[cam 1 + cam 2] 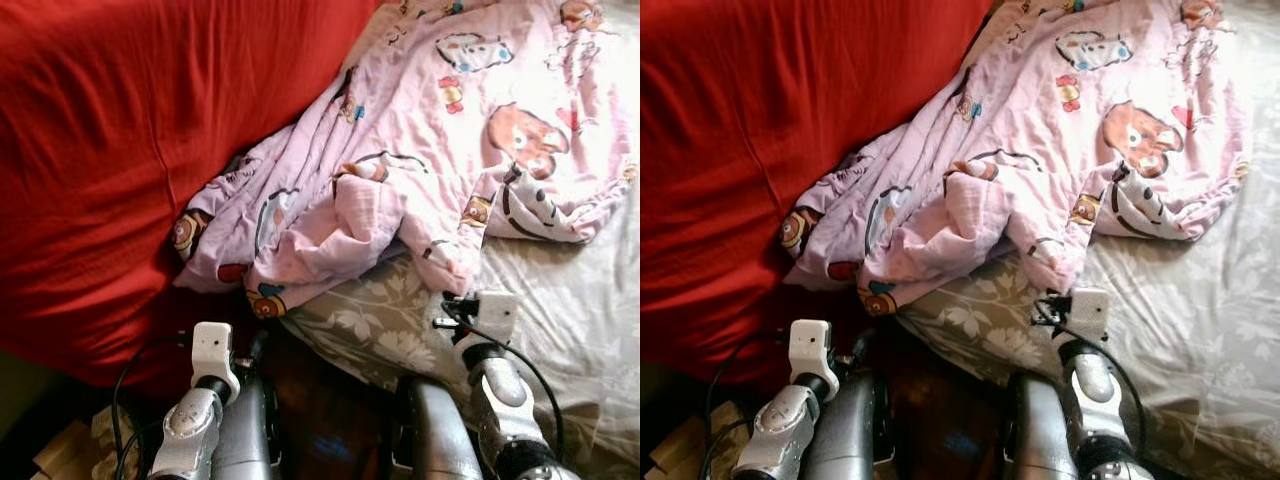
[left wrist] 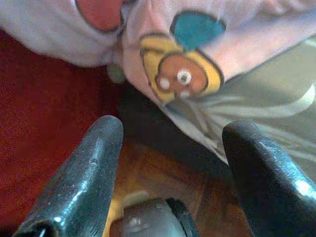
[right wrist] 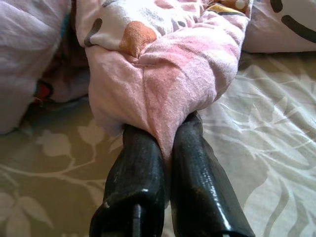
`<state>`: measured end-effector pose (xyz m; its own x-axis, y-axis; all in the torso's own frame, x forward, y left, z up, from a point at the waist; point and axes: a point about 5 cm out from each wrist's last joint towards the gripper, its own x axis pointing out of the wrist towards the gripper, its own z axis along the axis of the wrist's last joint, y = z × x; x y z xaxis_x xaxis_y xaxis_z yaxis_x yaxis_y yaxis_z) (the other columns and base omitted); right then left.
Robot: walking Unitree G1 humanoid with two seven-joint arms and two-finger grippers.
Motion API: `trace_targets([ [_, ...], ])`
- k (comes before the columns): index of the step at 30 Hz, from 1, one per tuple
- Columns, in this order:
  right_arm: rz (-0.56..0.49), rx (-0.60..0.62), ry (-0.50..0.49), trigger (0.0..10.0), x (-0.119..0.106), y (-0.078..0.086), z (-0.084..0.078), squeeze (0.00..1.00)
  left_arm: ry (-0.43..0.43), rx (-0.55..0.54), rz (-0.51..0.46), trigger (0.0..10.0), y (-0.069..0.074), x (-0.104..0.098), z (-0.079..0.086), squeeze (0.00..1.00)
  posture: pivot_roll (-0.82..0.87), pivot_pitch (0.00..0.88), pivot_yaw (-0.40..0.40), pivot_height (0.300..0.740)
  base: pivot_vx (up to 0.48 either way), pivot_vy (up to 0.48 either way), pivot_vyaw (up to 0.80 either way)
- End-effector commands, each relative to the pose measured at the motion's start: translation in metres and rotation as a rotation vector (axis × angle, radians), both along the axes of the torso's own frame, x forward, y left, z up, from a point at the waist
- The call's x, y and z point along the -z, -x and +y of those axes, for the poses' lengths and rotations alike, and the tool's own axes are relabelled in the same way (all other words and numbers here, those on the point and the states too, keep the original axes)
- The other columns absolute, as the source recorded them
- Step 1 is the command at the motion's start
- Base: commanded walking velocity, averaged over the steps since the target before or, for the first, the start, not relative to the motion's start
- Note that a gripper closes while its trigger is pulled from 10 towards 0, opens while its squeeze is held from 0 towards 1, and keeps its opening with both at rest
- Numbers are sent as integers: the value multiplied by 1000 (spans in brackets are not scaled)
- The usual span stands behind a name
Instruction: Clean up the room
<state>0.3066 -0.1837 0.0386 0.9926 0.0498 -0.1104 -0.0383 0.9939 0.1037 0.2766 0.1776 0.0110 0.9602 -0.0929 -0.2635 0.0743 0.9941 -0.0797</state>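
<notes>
A crumpled pink blanket (image 1: 420, 150) printed with cartoon animals lies across the bed, its lower edge hanging toward me. My right gripper (image 3: 168, 133) is shut on a pink fold of that blanket (image 3: 163, 74) at the edge nearest me, just above the grey floral sheet (image 3: 266, 148). My left gripper (image 2: 173, 128) is open, a little below the blanket's corner with the yellow and blue print (image 2: 182, 74), not touching it. Both arms reach forward from the bottom of the head views.
A big red cloth (image 1: 120, 150) covers the left half of the view and butts against the blanket. The grey floral sheet (image 1: 570, 300) spreads to the right. Dark wooden floor (image 1: 330, 420) shows beside the bed's edge below the grippers.
</notes>
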Motion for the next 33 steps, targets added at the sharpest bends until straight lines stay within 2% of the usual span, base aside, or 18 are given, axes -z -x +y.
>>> trace_targets([
  [1,-9,-4,-22,10000,2,4,1,0,26,-60,50,10000,9,12,10,0,76,190,17,596,0,0,0],
  [6,-16,45,-49,10000,-1,2,1,0,25,-75,101,10000,16,23,14,0,77,174,22,631,0,0,0],
  [15,0,36,-48,10000,5,8,4,0,19,-86,141,10000,23,32,16,0,76,162,17,681,0,0,0],
  [22,6,48,-47,10000,6,9,2,0,40,-152,270,10000,45,53,20,0,69,146,5,721,0,0,0],
  [26,-4,50,-45,10000,5,9,2,0,46,-156,330,10000,54,62,19,0,69,142,2,740,0,0,0],
  [30,-14,79,-43,10000,3,9,-3,0,41,-169,407,10000,71,73,22,0,70,134,0,740,0,0,0],
  [33,-15,79,-42,10000,3,9,-3,0,35,-169,422,10000,74,75,23,0,73,130,0,740,0,0,0],
])
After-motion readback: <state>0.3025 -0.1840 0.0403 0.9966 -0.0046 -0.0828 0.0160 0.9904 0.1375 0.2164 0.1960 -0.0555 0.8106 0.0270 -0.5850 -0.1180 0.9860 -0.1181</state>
